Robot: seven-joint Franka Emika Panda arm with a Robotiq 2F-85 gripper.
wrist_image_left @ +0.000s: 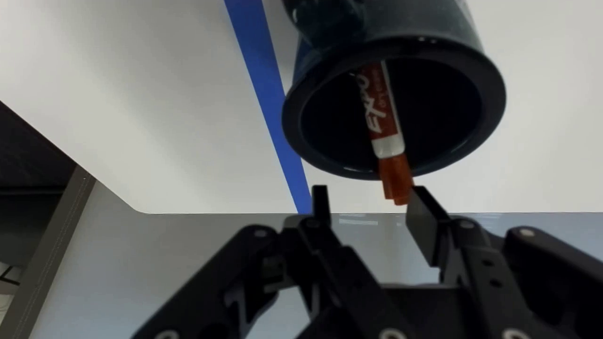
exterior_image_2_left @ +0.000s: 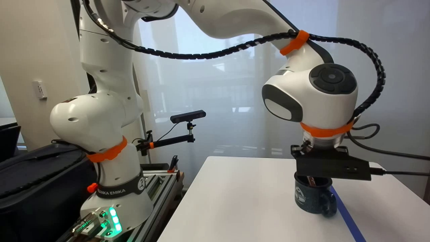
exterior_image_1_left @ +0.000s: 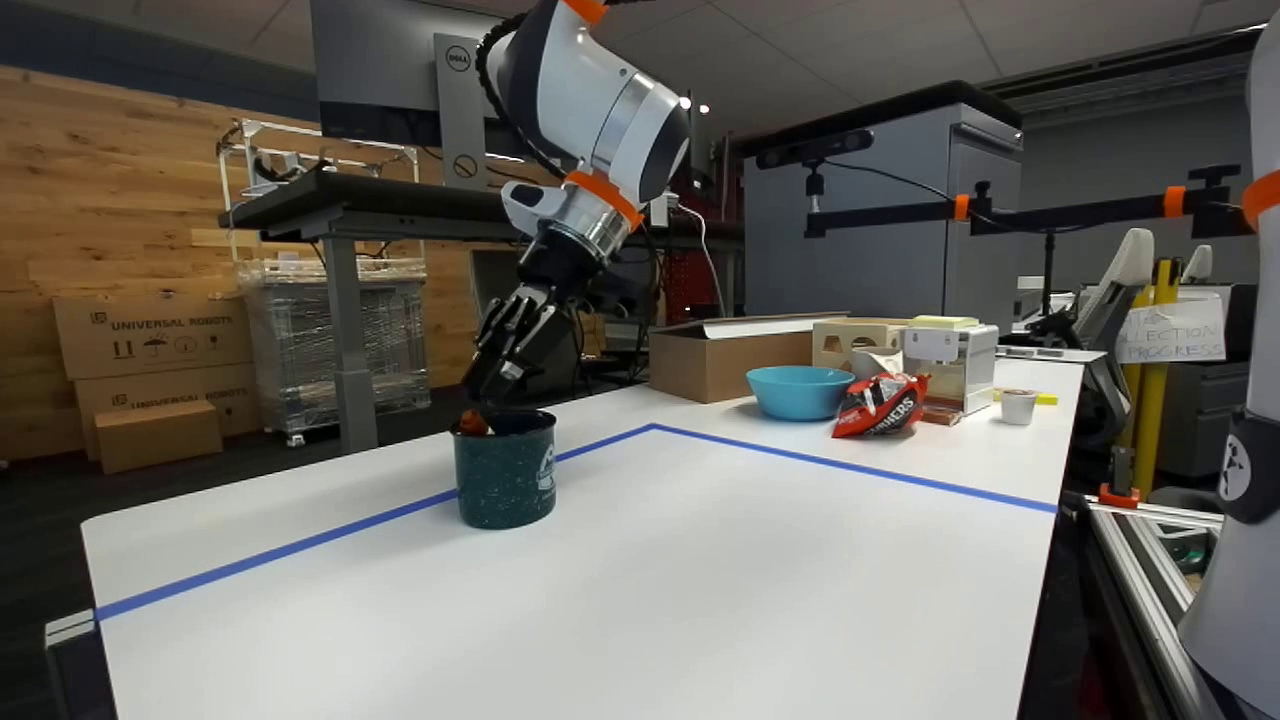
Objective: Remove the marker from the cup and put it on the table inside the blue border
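A dark teal speckled cup (exterior_image_1_left: 505, 480) (exterior_image_2_left: 310, 200) (wrist_image_left: 410, 26) stands upright on the white table (exterior_image_1_left: 700, 600), beside the blue border (exterior_image_1_left: 330, 535) (wrist_image_left: 264, 84). A marker (wrist_image_left: 379, 106) with a reddish-orange cap leans inside it, cap end up past the rim. The cap shows in an exterior view (exterior_image_1_left: 474, 423), and part of the marker shows in an exterior view (exterior_image_2_left: 311, 181). My gripper (wrist_image_left: 370, 193) (exterior_image_1_left: 483, 392) is open and tilted above the cup. The cap lies nearer the right finger in the wrist view; I cannot tell if they touch. The marker's lower end is hidden inside the cup.
Past the far border line stand a cardboard box (exterior_image_1_left: 730, 362), a light blue bowl (exterior_image_1_left: 800, 392), a red bag (exterior_image_1_left: 880, 405), a clear-sided box (exterior_image_1_left: 950, 365) and a small white cup (exterior_image_1_left: 1018, 407). The cup's handle (exterior_image_2_left: 327, 203) faces the border line.
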